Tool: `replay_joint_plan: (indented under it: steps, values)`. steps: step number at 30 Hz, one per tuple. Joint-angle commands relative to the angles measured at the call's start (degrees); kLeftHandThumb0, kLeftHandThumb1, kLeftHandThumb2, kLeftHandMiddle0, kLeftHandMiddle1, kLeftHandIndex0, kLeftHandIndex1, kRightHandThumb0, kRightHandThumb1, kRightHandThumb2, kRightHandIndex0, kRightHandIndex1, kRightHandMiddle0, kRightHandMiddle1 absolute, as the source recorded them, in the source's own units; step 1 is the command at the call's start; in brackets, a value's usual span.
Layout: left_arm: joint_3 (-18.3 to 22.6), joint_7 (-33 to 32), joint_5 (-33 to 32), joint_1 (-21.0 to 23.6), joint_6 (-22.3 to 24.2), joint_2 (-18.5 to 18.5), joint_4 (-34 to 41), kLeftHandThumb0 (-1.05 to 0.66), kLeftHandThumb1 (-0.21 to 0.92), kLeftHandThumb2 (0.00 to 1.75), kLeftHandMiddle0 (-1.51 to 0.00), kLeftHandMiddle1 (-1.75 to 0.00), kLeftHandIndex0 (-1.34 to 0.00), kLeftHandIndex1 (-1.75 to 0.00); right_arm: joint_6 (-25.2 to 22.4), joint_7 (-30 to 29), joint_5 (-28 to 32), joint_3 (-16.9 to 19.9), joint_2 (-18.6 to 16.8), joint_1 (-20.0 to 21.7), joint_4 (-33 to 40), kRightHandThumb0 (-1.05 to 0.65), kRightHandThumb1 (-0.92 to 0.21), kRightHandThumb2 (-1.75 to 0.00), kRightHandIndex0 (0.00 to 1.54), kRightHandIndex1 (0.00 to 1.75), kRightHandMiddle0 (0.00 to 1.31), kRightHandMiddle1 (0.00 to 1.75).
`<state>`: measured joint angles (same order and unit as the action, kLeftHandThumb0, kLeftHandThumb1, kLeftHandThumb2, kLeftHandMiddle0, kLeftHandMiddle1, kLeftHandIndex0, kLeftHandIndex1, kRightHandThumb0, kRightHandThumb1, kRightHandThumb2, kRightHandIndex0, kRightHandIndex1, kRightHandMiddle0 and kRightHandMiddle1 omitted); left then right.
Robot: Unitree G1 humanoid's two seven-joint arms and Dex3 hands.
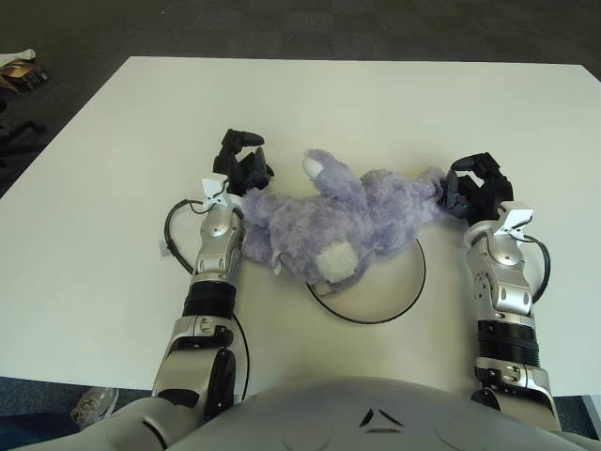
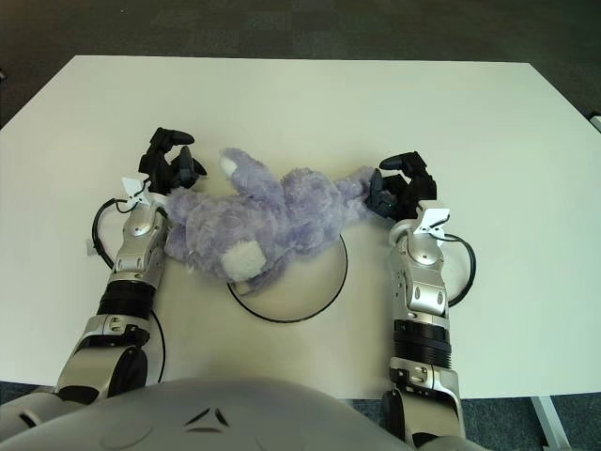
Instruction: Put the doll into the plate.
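- Doll (image 1: 338,221), purple plush, lies lengthwise left to right across the plate's (image 1: 399,303) far rim.
- Left hand (image 1: 240,164) and right hand (image 1: 474,188) each grasp one end.

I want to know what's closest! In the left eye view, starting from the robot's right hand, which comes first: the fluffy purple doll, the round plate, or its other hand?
1. Fluffy purple doll, touching the right hand on its left.
2. Round black-rimmed white plate, below and left, partly under the doll.
3. Left hand, at the doll's far end.
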<state>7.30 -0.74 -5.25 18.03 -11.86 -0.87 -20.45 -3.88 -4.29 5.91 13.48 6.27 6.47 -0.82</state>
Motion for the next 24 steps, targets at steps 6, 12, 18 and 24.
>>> replay_joint_plan:
  steps: [6, 12, 18, 24]
  values:
    - [0.0, -0.6, 0.7, -2.8, 0.3, 0.3, -1.5, -0.4, 0.6, 0.95, -0.75, -1.75, -0.39, -1.75, -1.8, 0.3, -0.4, -0.4, 0.1, -1.9, -0.9, -0.01, -0.36, -1.21, 0.65, 1.62, 0.4, 1.67]
    - [0.0, -0.6, 0.7, -2.7, -0.1, 0.2, -1.8, -0.4, 0.6, 0.95, -0.75, -1.75, -0.39, -1.75, -1.7, 0.2, -1.1, -0.7, 0.3, -1.9, -1.1, -0.01, -0.36, -1.21, 0.65, 1.62, 0.4, 1.67]
    - [0.1, -0.2, 0.5, -2.7, 0.2, 0.2, -1.7, -0.4, 0.6, 0.95, -0.76, -1.75, -0.39, -1.75, -2.1, -0.2, -1.4, -0.8, 0.1, -2.0, -1.0, -0.01, -0.36, -1.21, 0.64, 1.62, 0.41, 1.67]
    - [0.0, -0.4, 0.5, -2.8, 0.3, 0.1, -1.4, -0.4, 0.6, 0.95, -0.77, -1.75, -0.39, -1.75, -2.3, -0.2, -1.5, -1.0, -0.1, -2.0, -0.8, -0.01, -0.36, -1.21, 0.64, 1.62, 0.4, 1.67]
